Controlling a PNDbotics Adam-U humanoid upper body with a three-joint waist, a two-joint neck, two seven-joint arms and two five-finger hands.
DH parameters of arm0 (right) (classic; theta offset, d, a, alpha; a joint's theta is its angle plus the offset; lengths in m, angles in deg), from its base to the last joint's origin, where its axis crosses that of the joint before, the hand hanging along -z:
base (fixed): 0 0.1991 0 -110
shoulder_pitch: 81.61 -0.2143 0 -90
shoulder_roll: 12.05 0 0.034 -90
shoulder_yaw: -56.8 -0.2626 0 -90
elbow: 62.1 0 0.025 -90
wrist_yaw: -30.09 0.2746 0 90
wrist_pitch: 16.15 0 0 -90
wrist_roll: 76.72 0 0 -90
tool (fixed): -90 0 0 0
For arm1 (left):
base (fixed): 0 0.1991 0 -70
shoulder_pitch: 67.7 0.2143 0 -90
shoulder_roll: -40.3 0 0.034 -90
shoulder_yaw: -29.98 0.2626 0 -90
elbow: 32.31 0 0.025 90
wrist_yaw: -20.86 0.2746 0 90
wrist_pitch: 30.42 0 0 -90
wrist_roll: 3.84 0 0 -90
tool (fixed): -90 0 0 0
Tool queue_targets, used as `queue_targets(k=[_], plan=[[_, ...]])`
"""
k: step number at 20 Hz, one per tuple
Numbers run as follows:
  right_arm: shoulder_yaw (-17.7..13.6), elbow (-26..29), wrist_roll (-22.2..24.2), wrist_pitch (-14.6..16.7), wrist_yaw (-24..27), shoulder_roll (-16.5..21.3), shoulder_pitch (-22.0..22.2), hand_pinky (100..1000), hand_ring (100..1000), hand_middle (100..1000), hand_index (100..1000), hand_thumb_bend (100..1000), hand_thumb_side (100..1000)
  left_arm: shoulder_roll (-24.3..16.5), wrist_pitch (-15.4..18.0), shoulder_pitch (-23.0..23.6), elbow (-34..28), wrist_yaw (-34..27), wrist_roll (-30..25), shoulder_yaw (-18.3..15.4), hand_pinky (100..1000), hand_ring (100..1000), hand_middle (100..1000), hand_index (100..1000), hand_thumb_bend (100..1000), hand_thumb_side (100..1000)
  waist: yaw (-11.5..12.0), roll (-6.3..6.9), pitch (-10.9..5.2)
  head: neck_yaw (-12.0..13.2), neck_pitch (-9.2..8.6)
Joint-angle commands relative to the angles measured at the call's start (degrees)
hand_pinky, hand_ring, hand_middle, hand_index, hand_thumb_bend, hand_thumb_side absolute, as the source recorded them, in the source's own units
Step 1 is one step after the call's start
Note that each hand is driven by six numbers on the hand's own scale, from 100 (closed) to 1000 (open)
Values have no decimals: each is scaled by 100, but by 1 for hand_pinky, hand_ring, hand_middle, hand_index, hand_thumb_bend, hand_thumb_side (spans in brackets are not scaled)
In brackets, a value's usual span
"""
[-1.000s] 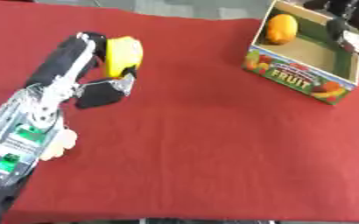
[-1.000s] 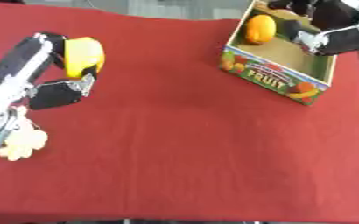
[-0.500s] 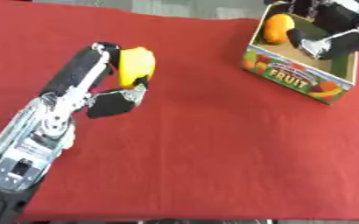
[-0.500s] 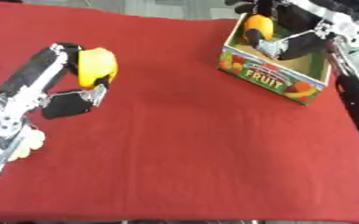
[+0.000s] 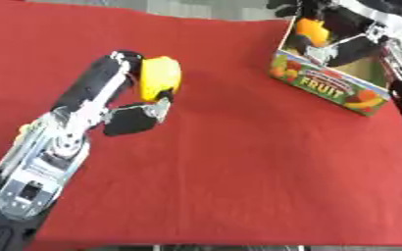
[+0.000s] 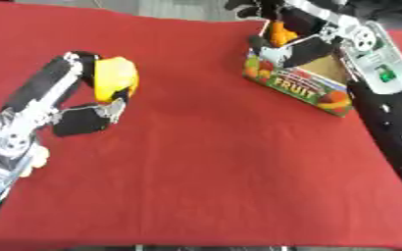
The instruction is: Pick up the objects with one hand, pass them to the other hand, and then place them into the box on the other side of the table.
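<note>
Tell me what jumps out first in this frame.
The left hand at centre-left, curled round a yellow object above the red tablecloth. Next, the fruit-printed box at the upper right, where the right hand sits over an orange object inside it.

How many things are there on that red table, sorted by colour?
Yellow: 2, the yellow object in the left hand and a pale yellow one by the left arm.
Orange: 1, the orange object in the box, by the right hand.
Multicoloured: 1, the box.
Total: 4.
</note>
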Motion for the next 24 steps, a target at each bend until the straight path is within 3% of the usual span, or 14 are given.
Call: queue_targets(k=[1,24], plan=[[24,-4,1197,1327,-159,16,-147,941,1000,874,972,100,100,155,80,-166,5,56,12,31,627,630,561,601,100,409,7,-3,-85,-73,30],[228,-295,1197,2101,-1492,-588,-289,947,1000,890,983,100,104,991,432,-399,1229,484,435,128,620,625,557,601,100,451,103,-29,15,-224,9]])
